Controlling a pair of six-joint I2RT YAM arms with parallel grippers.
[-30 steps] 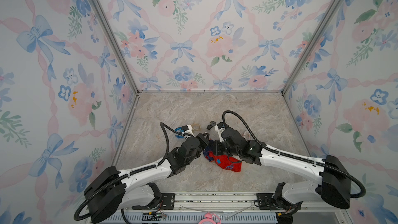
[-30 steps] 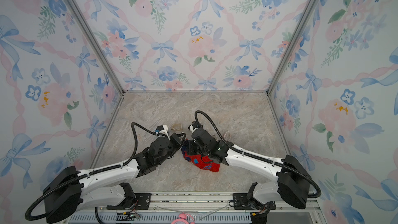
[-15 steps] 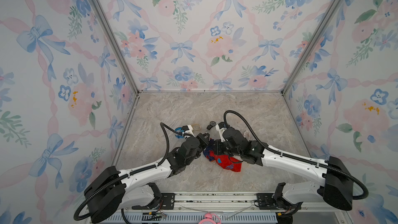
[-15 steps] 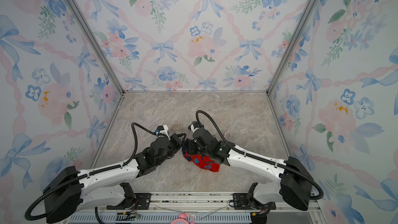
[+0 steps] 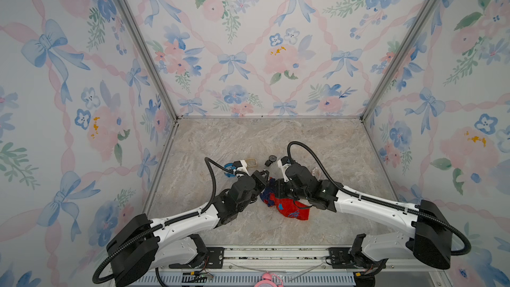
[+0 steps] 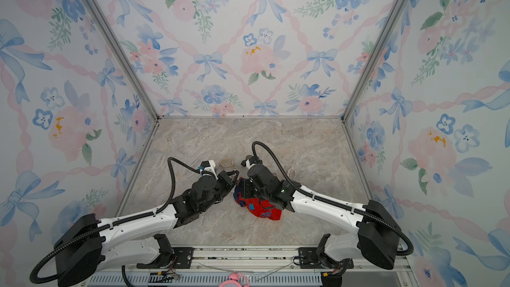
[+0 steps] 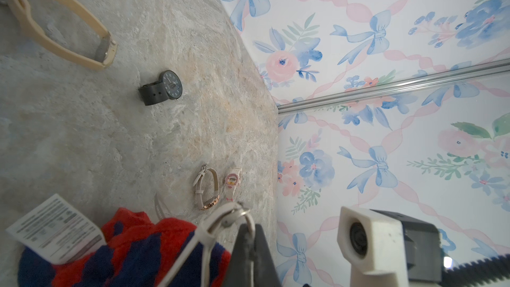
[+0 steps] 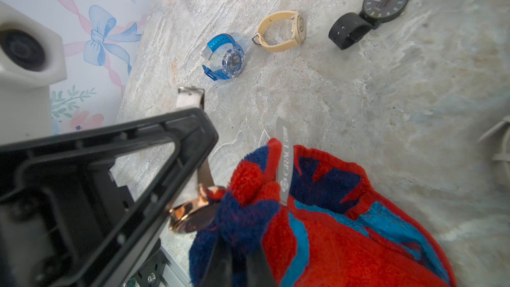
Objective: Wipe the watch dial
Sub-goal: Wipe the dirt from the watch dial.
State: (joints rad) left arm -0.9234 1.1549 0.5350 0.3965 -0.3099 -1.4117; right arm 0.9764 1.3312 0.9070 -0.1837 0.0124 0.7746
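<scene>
Rose-gold watch (image 8: 193,216) pinched between left fingers (image 8: 204,133), touching cloth (image 8: 345,230).

Walls (image 5: 248,37): three around my bench, papered with blue bows, pink ribbons and flowers
Corner posts (image 5: 140,42): plain aluminium, one at each back corner
Floor (image 5: 262,139): my work surface, beige-grey marbled stone look
Front rail (image 5: 276,256): metal track along the near edge
Light: even and soft across my cell
</scene>
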